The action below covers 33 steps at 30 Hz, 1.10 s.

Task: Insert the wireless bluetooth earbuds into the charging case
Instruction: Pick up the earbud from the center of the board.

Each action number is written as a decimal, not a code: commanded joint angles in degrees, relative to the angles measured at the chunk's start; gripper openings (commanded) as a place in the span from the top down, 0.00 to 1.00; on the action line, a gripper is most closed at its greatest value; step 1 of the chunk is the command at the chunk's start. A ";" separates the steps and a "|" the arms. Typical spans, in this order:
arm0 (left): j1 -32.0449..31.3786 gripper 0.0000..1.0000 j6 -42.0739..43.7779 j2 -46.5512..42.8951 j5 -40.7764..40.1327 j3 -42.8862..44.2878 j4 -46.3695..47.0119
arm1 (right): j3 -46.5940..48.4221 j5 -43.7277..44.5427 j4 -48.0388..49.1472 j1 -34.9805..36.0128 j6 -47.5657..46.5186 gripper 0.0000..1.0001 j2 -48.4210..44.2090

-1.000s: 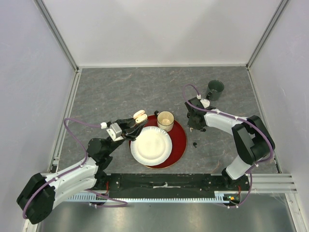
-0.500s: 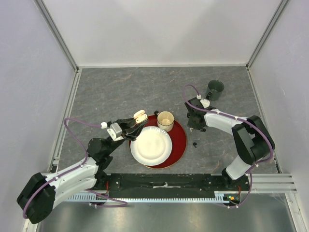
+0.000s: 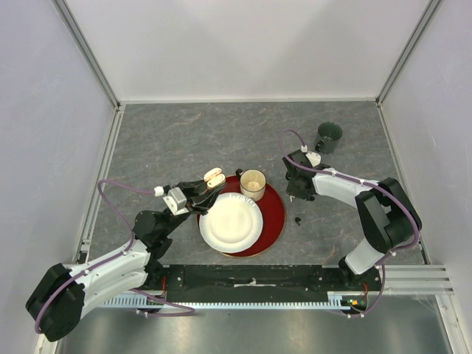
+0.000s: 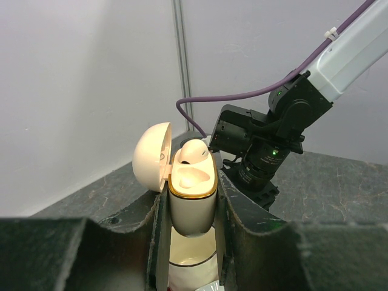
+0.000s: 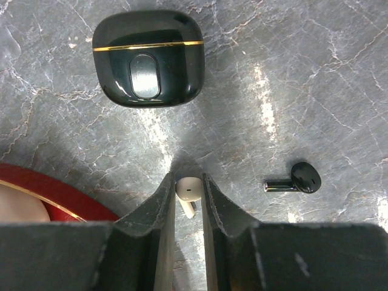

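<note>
Right wrist shows my right claw (image 5: 188,183) pinching a white earbud (image 5: 188,191) on the counter (image 5: 303,91), just right of the red tray (image 5: 54,197). It looks light and slick, so I judge a square squeeze on its bulb is safest. My left claw (image 4: 190,194) clamps the open charging case (image 4: 193,213).

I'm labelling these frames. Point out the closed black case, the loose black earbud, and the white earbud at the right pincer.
Closed glossy black charging case (image 5: 146,73), right wrist view, oval button.
Small black stemmed earbud (image 5: 305,177), right wrist view, rounded head.
Small white earbud (image 5: 188,190), right wrist view, rounded head.
</note>
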 commanded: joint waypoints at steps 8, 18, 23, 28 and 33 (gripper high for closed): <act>-0.23 0.98 0.83 -0.09 -0.64 0.59 3.76 | -0.22 2.03 -1.37 0.49 -0.36 0.76 0.66; -0.23 0.98 0.91 0.08 -0.73 0.59 3.76 | -1.01 1.07 -1.45 0.75 -0.19 0.64 -0.66; -0.14 0.98 0.83 -0.01 -0.91 0.41 3.85 | -1.54 0.63 -1.63 1.28 0.25 0.63 -1.45; -0.23 0.98 0.74 -0.09 -0.99 0.32 3.85 | -1.81 1.24 -1.80 1.46 0.87 0.63 -1.63; -0.23 0.98 0.74 -0.18 -1.08 0.15 3.85 | -1.63 1.06 -2.07 1.63 1.13 0.63 -1.71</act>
